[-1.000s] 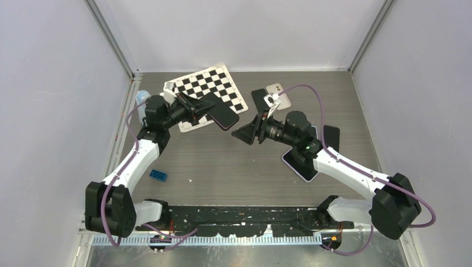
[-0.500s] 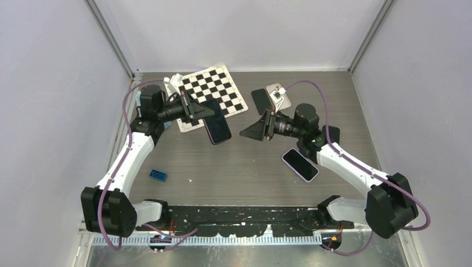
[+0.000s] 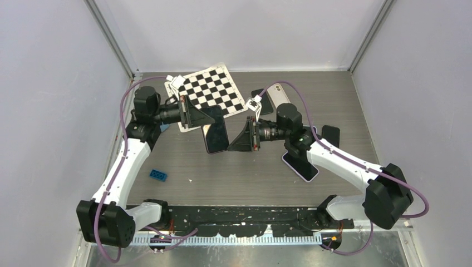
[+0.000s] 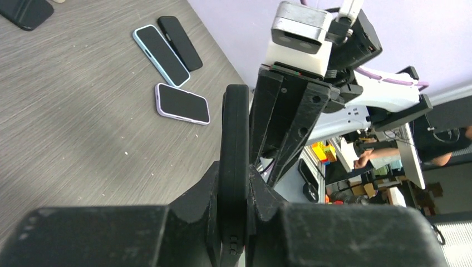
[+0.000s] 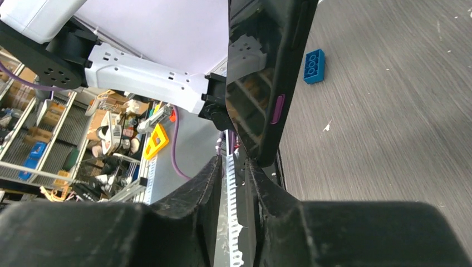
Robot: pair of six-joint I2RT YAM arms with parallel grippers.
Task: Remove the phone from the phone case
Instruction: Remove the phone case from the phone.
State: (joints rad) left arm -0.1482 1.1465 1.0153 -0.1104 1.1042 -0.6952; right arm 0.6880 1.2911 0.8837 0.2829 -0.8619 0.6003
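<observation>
The phone in its black phone case hangs above the table's middle, with my left gripper shut on its upper end. In the left wrist view the cased phone stands edge-on, squeezed between both fingers of the left gripper. My right gripper points at it from the right. In the right wrist view the case shows a purple side button. Its lower corner rests by the right fingertip. The right gripper has its jaws a narrow gap apart with nothing between them.
A lilac phone, a black case and two more phones lie on the right half of the table. A checkerboard sheet lies at the back left. A blue brick sits front left.
My left arm has swung the cased phone towards the middle. My right gripper has moved left up to the phone, and its jaws have narrowed.
</observation>
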